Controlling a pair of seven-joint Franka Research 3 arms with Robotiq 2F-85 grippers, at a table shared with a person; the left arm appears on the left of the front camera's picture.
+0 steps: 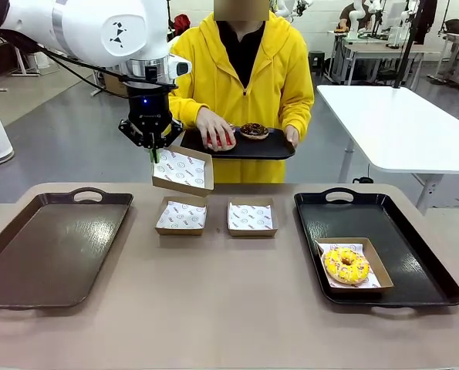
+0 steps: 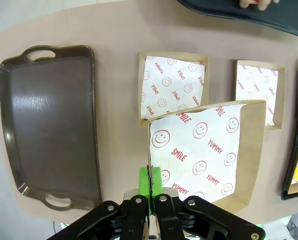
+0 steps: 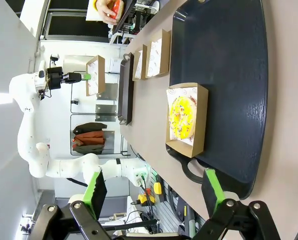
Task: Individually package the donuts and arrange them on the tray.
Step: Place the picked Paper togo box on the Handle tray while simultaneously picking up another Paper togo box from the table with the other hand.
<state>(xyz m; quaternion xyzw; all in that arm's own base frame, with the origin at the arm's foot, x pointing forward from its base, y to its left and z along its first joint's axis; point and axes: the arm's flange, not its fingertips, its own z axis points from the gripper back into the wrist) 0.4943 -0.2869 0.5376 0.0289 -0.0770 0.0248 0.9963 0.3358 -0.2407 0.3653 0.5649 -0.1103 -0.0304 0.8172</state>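
Where things lie: yellow donut (image 1: 346,264) boxed on the black tray (image 1: 430,285) at four o'clock; red donut (image 1: 222,141), under the person's hand (image 1: 212,123), and dark sprinkled donut (image 1: 254,130) on the held tray (image 1: 279,148) at twelve o'clock
Handling: likely light, soft, glaze sticky; grip gently by the bare sides
Left gripper (image 1: 153,154): clamped tight on the rim of the lifted box (image 1: 183,169), at eleven o'clock
Right gripper (image 3: 154,175): jaws wide, holding nothing

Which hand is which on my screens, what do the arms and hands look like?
The left arm is glossy white, with a small black logo and a black cable trailing off it. The left hand is black, with a blue light above it and green pads. The right hand is black too, bolted links ending in green pads.
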